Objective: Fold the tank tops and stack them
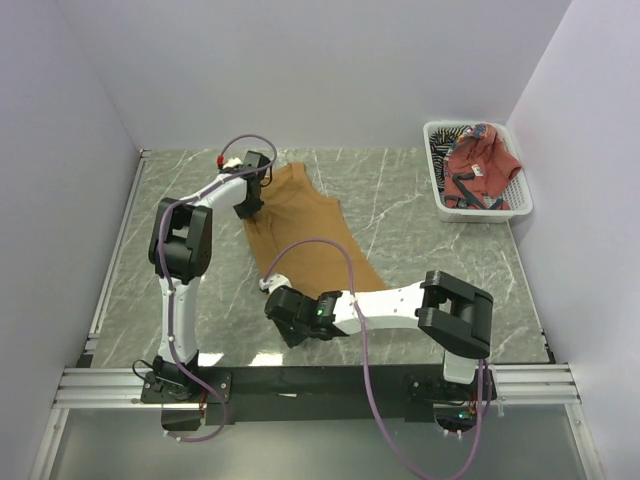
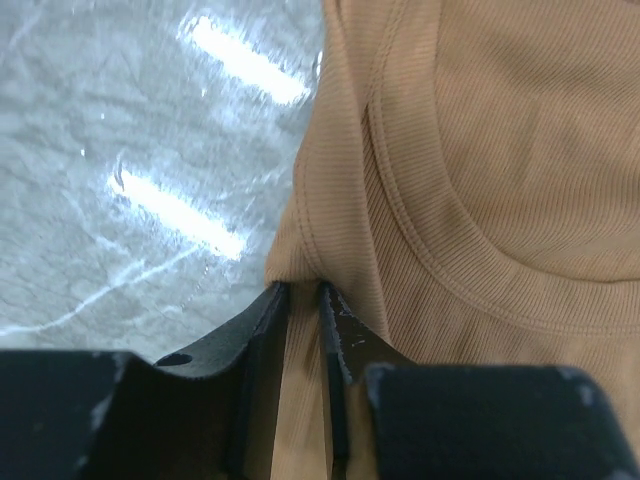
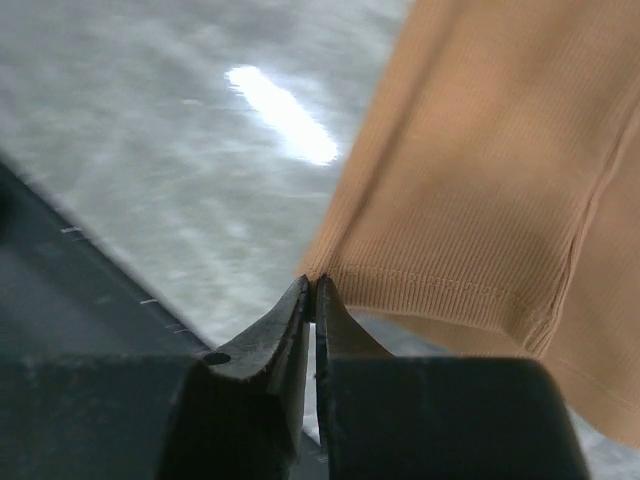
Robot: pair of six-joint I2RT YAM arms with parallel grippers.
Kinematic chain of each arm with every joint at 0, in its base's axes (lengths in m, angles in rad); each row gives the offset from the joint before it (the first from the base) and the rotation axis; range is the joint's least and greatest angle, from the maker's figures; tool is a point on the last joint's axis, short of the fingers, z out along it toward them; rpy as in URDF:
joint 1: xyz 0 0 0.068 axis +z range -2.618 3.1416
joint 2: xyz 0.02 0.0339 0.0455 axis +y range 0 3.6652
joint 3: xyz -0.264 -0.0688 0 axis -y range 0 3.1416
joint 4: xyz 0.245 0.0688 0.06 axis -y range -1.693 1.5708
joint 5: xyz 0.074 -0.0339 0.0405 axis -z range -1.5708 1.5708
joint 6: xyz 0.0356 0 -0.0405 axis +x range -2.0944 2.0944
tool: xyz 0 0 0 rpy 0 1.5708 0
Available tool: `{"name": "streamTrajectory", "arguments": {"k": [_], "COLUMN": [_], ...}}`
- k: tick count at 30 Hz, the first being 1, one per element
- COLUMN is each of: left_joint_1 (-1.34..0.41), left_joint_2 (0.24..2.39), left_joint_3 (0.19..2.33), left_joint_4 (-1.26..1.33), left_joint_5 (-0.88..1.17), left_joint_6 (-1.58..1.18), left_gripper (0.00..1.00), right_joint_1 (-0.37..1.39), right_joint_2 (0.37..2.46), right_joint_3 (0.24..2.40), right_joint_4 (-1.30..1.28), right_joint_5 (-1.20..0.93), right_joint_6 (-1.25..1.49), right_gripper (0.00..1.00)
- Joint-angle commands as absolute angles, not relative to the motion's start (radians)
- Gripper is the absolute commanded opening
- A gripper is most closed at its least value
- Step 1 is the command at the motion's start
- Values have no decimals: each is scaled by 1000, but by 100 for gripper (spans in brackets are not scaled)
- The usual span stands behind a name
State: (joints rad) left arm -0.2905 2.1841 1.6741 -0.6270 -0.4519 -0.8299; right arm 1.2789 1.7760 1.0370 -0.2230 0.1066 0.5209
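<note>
From above, the mustard top point(image 1: 300, 225) lies flat in the middle of the grey table point(image 1: 420, 240). The left claw point(image 1: 248, 205) sits at its left side edge and the right claw point(image 1: 272, 288) at its near hem corner. The red top point(image 1: 480, 165) and striped top point(image 1: 450, 135) lie in the white basket point(image 1: 432, 175) at the far right.

Left wrist: the fingers point(image 2: 255, 330) pinch the top's side edge.

Right wrist: the fingers point(image 3: 270, 340) are closed on the hem corner.
</note>
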Motion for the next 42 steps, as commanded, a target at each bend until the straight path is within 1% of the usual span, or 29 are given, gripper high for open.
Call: {"name": "streamTrajectory", "arguments": {"k": [1,5,10,12,13,14,16,17,19,20,23,26,27,30,31,34,35,39,42], "left_joint_1": [-284,-285,-284,-284,-284,-284,-285,-284,-284,-284,-282,-281,-281,-281,-281,-293,-304,-409,-480], "left_joint_2": [2206,2221,2250,2250,2249,2246,2237,2230,2194,2180,2119,2076,2056,2019,1985,1901,1879,1778,1688], "left_joint_3": [1735,1781,1851,1848,1845,1841,1829,1825,1812,1809,1813,1859,1865,1852,1838,1729,1659,1491,1349], "left_joint_4": [-620,-618,-649,-644,-644,-637,-635,-634,-621,-615,-591,-603,-615,-623,-620,-565,-551,-480,-396], "left_joint_5": [-514,-509,-514,-492,-489,-482,-479,-480,-468,-465,-459,-454,-450,-423,-401,-325,-293,-235,-158], "left_joint_6": [-736,-670,-611,-597,-597,-594,-586,-589,-589,-591,-589,-600,-606,-647,-661,-703,-719,-759,-811], "left_gripper": [25,25,26,26,26,27,30,36,42,49,58,62,62,61,60,55,53,51,49], "right_joint_1": [1299,1299,1299,1299,1299,1298,1298,1295,1289,1281,1229,1137,1079,976,915,821,745,589,490], "right_joint_2": [1795,1870,1956,1967,1968,1965,1935,1918,1854,1829,1728,1632,1606,1603,1612,1641,1650,1707,1797], "right_joint_3": [1123,1271,1402,1422,1422,1411,1393,1367,1339,1307,1247,1189,1177,1166,1170,1203,1209,1241,1278], "right_joint_4": [-221,-221,-227,-230,-232,-232,-219,-213,-198,-193,-193,-199,-201,-215,-219,-248,-245,-236,-209], "right_joint_5": [-59,-144,-166,-146,-138,-130,-104,-94,-60,-54,-37,-6,-3,-25,-20,-3,-3,-12,-78], "right_joint_6": [515,557,609,626,627,623,618,615,614,615,615,611,611,588,575,529,513,465,443], "right_gripper": [8,8,8,14,19,31,41,49,54,56,57,57,57,55,54,51,50,48,45]}}
